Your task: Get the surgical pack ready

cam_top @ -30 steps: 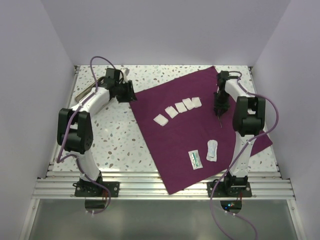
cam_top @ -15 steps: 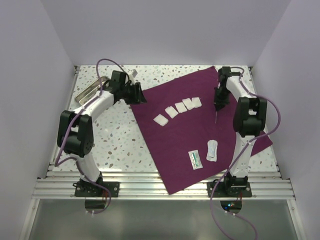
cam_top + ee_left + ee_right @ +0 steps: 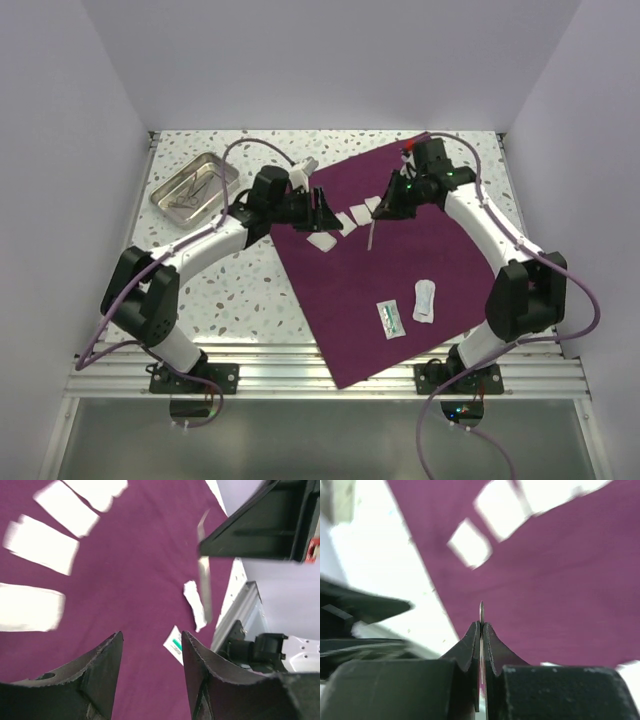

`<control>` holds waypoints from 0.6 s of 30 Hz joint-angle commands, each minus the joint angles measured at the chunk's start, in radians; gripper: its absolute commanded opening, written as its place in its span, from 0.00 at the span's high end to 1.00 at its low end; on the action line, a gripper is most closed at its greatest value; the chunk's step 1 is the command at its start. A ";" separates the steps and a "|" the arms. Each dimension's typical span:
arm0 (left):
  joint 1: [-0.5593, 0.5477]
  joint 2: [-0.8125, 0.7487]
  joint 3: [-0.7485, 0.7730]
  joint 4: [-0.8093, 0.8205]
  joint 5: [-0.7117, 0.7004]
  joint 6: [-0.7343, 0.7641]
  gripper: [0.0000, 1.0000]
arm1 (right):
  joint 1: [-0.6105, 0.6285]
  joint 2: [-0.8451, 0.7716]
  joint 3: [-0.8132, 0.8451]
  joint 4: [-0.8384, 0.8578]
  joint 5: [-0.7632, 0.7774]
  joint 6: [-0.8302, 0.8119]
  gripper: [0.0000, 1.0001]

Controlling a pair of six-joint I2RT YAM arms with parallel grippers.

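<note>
The surgical pack (image 3: 440, 265) is a deep purple cloth spread flat across the table's right half. Above its upper left part my right gripper (image 3: 385, 208) is shut on a thin metal instrument (image 3: 372, 235) that hangs down from it. The right wrist view shows the jaws (image 3: 481, 624) pressed together on the blade-thin metal instrument (image 3: 481, 609). Facing it from the left, my left gripper (image 3: 322, 203) hovers open and holds nothing. In the left wrist view the left gripper (image 3: 151, 637) is over the cloth (image 3: 130, 580), with the hanging instrument (image 3: 204, 585) ahead of it.
White gauze pads (image 3: 322, 241) lie in a row on the cloth under the two grippers. Two small packets (image 3: 391, 319) (image 3: 425, 301) rest near the cloth's front. A metal tray (image 3: 195, 186) holding instruments stands at the back left on the speckled table.
The right gripper shut on the metal instrument, lifted it and carried it left. The left arm swung right from beside the tray to above the gauze pads, opening a little wider.
</note>
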 commanded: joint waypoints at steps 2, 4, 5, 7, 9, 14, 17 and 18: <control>-0.039 -0.044 -0.045 0.164 0.009 -0.103 0.46 | 0.105 -0.053 -0.046 0.162 -0.075 0.160 1.00; -0.052 -0.056 -0.065 0.202 0.017 -0.123 0.46 | 0.134 -0.073 -0.054 0.178 -0.066 0.179 1.00; -0.055 -0.063 -0.080 0.205 0.015 -0.132 0.46 | 0.142 -0.076 -0.058 0.184 -0.067 0.185 1.00; -0.063 -0.079 -0.106 0.226 0.023 -0.148 0.46 | 0.148 -0.089 -0.075 0.202 -0.069 0.202 1.00; -0.068 -0.093 -0.122 0.240 0.024 -0.151 0.46 | 0.149 -0.091 -0.089 0.219 -0.072 0.212 1.00; -0.079 -0.081 -0.125 0.228 0.029 -0.146 0.46 | 0.160 -0.086 -0.092 0.245 -0.090 0.235 1.00; -0.082 -0.057 -0.106 0.236 0.046 -0.152 0.46 | 0.169 -0.074 -0.081 0.245 -0.087 0.237 1.00; -0.083 -0.044 -0.099 0.237 0.052 -0.152 0.46 | 0.171 -0.068 -0.072 0.242 -0.090 0.239 1.00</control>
